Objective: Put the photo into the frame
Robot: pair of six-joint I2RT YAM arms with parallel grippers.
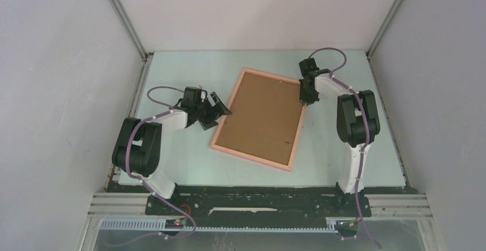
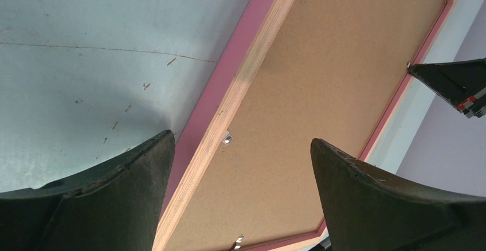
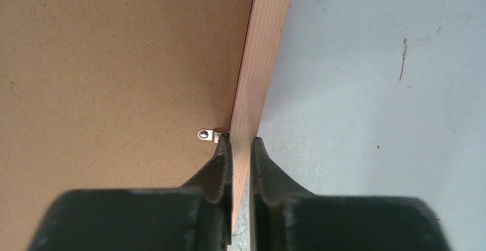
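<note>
Working outward from the arm bases (image 1: pixel 160 185): pale green bench (image 1: pixel 189 168), scuffed w/ small marks. On it the frame (image 1: pixel 250 157) lies flat mid-bench, back side up, skewed vs. the bench edges, w/ one short end toward the bases. It has a thin salmon-pink border, and the rail's upward face shows bare layered wood in the wrist views. The front faces down, hidden.

A brown backing board (image 1: pixel 262 116) fills the inside of the border. It has a plain fibre texture w/ one small dark speck toward the near-R corner. Small metal tabs (image 2: pixel 227 138) sit at the rail's inner edge, over the board.

L gripper (image 1: pixel 220 112) is just beside the frame's L long rail, approx. mid-length. Its fingers are spread wide w/ nothing between them. In its wrist view the rail runs across the gap below, but contact w/ the frame can't be told.

Farther out, R gripper (image 3: pixel 242 140) is at the R long rail near the far corner. Its fingers are closed at the rail, right by another tab (image 3: pixel 204 134).
</note>
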